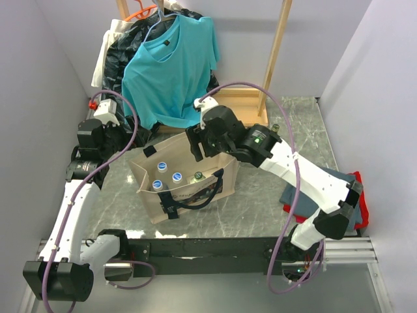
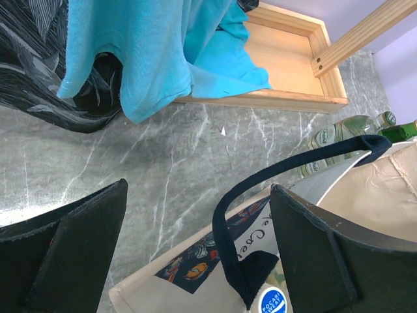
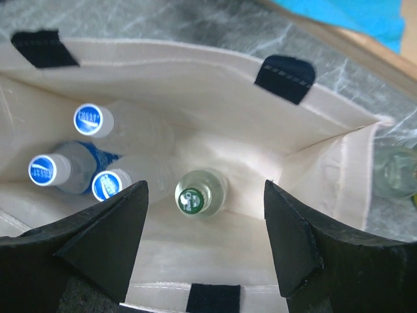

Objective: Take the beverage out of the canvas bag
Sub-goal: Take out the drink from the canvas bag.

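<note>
The beige canvas bag (image 1: 195, 195) stands open mid-table with its black strap handles slack. Inside stand a clear bottle with a green cap (image 3: 193, 199) and three blue-capped bottles (image 3: 88, 119). My right gripper (image 3: 202, 228) hovers open over the bag's mouth, and the green-capped bottle sits below the gap between its fingers, untouched. My left gripper (image 2: 202, 254) is open at the bag's far left corner. One black handle (image 2: 228, 228) loops up between its fingers, nearer the right finger (image 2: 332, 261), and is not clamped. In the top view the right gripper (image 1: 199, 149) is over the bag's far rim.
A teal T-shirt (image 1: 171, 72) hangs on a wooden rack (image 1: 244, 107) right behind the bag, with dark patterned cloth (image 2: 39, 72) beside it. Bottles (image 2: 332, 134) stand on the marble past the bag. Folded red and grey clothes (image 1: 326, 189) lie at the right under my right arm.
</note>
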`<action>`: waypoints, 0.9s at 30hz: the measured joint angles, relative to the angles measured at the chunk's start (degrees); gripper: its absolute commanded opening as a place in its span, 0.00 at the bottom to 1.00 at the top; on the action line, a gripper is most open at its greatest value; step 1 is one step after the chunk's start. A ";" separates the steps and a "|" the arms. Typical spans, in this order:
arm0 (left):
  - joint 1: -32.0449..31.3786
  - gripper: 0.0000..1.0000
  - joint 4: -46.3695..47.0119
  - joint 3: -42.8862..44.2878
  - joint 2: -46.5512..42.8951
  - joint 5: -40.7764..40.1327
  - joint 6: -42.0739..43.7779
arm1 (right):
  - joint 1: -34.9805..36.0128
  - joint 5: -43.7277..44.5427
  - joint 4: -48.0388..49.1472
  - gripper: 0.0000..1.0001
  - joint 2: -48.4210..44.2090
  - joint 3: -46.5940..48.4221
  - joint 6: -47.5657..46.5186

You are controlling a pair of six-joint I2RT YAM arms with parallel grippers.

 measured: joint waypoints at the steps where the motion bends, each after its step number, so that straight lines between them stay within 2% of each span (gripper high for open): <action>1: 0.00 0.96 0.02 -0.02 0.00 0.00 0.00 | 0.22 -0.24 -0.35 0.78 0.37 0.00 0.00; 15: 0.00 0.96 1.44 -1.27 -0.22 1.09 -0.90 | 4.50 -1.92 -3.32 0.78 1.75 -1.66 1.40; 27: 0.00 0.96 1.95 -1.27 -0.24 1.11 -1.11 | 5.22 -3.58 -5.62 0.78 4.72 -3.23 1.60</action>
